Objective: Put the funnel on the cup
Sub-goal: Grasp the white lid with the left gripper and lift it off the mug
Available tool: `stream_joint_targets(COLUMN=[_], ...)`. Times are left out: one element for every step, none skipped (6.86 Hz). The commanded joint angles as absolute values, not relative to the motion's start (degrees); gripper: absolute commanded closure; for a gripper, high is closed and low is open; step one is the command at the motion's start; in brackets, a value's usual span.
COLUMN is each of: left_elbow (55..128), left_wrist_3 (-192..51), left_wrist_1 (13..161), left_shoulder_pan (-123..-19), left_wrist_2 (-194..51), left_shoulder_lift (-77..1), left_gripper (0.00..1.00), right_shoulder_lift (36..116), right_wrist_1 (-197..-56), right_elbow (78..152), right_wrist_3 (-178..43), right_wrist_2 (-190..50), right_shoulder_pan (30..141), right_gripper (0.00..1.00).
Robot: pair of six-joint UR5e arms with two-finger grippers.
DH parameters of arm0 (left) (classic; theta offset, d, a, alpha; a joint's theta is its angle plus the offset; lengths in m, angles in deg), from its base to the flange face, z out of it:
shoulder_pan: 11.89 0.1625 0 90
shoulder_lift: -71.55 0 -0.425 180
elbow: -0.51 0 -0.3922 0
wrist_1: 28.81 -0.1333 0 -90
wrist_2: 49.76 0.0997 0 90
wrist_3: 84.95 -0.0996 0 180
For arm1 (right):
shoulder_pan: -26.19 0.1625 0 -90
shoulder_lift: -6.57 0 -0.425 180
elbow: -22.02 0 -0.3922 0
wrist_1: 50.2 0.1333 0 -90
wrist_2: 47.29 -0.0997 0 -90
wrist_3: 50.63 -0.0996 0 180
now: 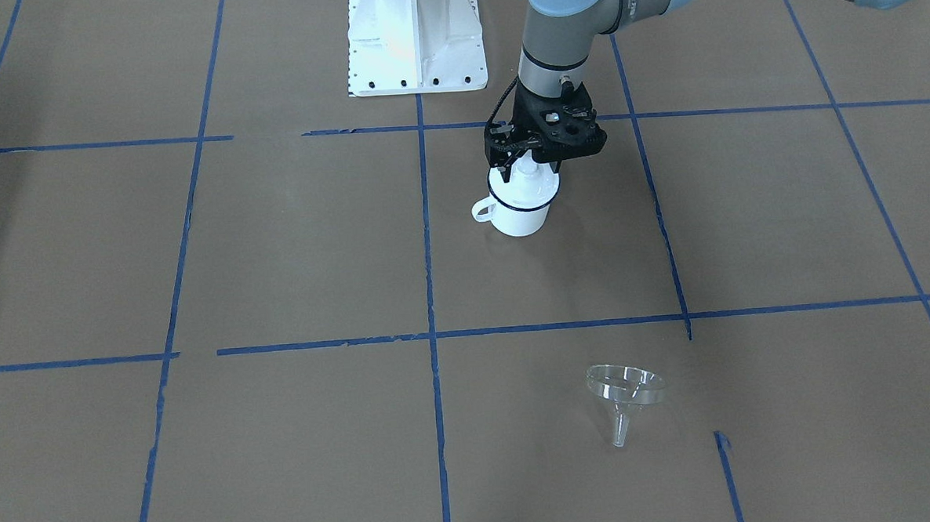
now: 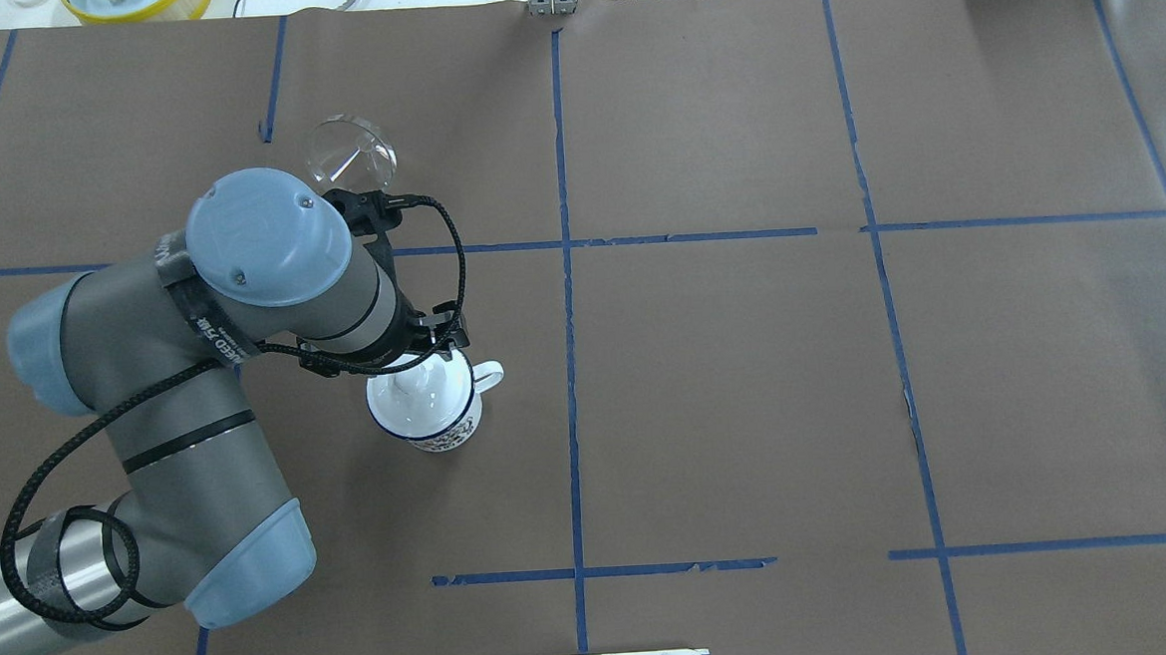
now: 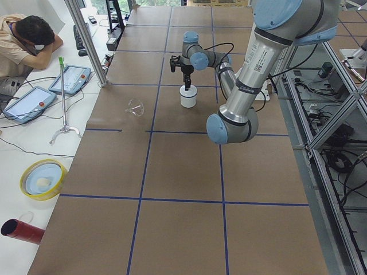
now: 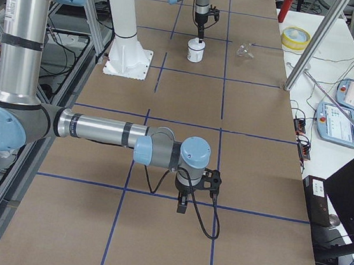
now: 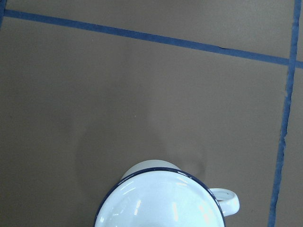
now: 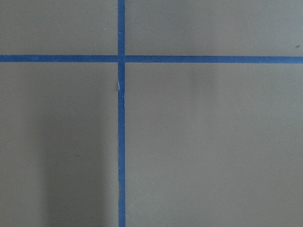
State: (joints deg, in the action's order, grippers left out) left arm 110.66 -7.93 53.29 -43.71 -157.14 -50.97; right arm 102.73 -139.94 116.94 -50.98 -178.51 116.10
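The cup [image 1: 519, 215], a white enamel mug with a dark blue rim, stands near the robot's base with a white domed lid [image 1: 526, 178] on it. It also shows in the overhead view [image 2: 439, 430] and the left wrist view [image 5: 149, 166]. My left gripper [image 1: 522, 163] points down over the lid's knob, its fingers close on either side. They do not grip it yet. The clear funnel [image 1: 626, 391] [image 2: 349, 152] lies tilted on the table, farther out, apart from the cup. My right gripper [image 4: 183, 205] hangs low over bare table, far from both. It is open.
The white robot base plate [image 1: 416, 36] is close behind the cup. A yellow bowl [image 3: 41, 179], a red cylinder [image 3: 20, 230] and a pole stand [image 3: 64, 97] are off the table's far side, near a seated operator [image 3: 26, 40]. Blue tape lines grid the brown table.
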Motion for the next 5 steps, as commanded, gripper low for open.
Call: stream_joint_targets(left_elbow=[110.6,110.6,110.7,110.7,110.7], left_wrist_3=[-8.1,-8.1,-8.1,-8.1,-8.1], left_wrist_1=[53.2,53.2,53.1,53.1,53.1], left_shoulder_pan=[-43.7,-43.7,-43.7,-43.7,-43.7], left_wrist_2=[-157.4,-157.4,-157.5,-157.5,-157.5], left_shoulder_lift=[-51.0,-51.0,-51.0,-51.0,-51.0], left_gripper=[0.79,0.79,0.79,0.74,0.54], right_shoulder_lift=[102.7,102.7,102.7,102.7,102.7], right_wrist_1=[-139.9,-139.9,-139.9,-139.9,-139.9], right_elbow=[116.9,116.9,116.9,116.9,116.9], right_wrist_3=[-51.0,-51.0,-51.0,-51.0,-51.0], right_wrist_2=[-178.5,-178.5,-178.5,-178.5,-178.5], right_shoulder_pan=[116.1,116.1,116.1,116.1,116.1], right_gripper=[0.0,0.0,0.0,0.0,0.0])
